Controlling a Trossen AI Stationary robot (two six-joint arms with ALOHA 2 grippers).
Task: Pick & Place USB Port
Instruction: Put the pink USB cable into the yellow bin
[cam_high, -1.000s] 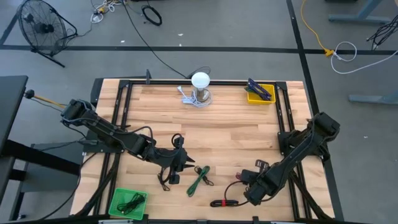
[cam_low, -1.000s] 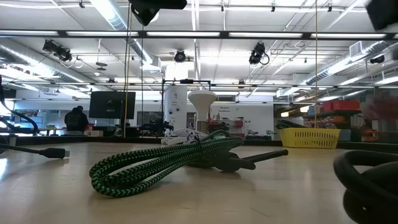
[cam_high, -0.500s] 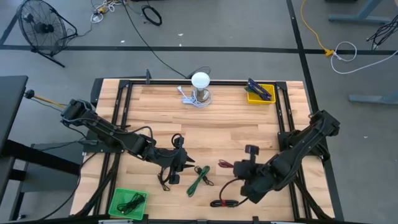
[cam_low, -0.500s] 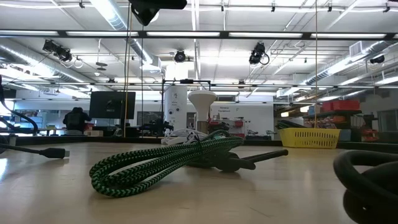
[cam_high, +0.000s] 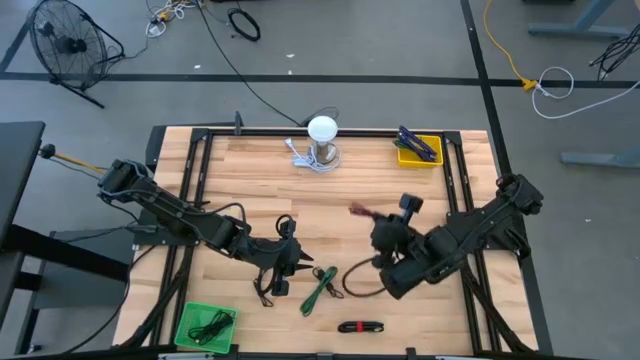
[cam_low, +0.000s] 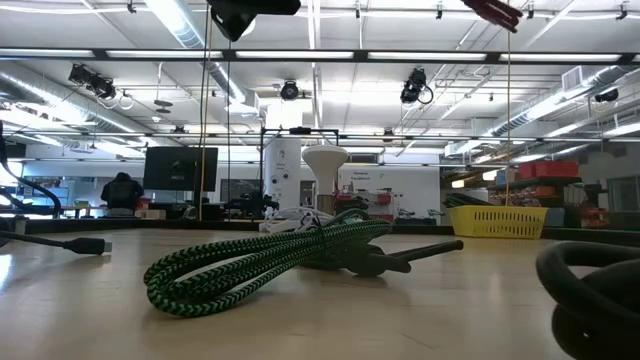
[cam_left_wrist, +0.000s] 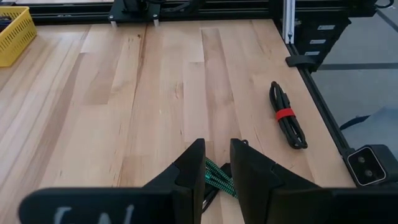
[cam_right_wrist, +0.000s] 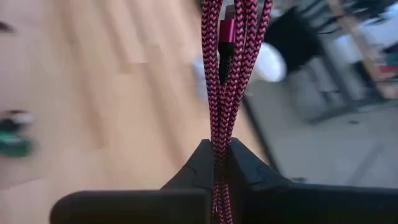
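Right gripper (cam_high: 372, 222) clamped shut on red braided cable (cam_right_wrist: 225, 81), raised over mid-table, strands running straight out from fingertips, yellow bin (cam_high: 419, 151) beyond at far edge, nearer this arm.

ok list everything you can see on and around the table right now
red braided cable: one, red, held up off the table in the right gripper
green braided cable: one, green and black, front middle of the table
black cable with red tie: one, black, front edge, right of centre
black cable: one, black, beside the left gripper
green bin: one, green, front left corner, a dark cable inside
yellow bin: one, yellow, back right, dark items inside
white lamp: one, white, back centre
table: one, light wood
fan: one, black, on the floor, back left
left gripper: raised above the green braided cable, jaws slightly apart
right gripper: jaws shut on the red braided cable
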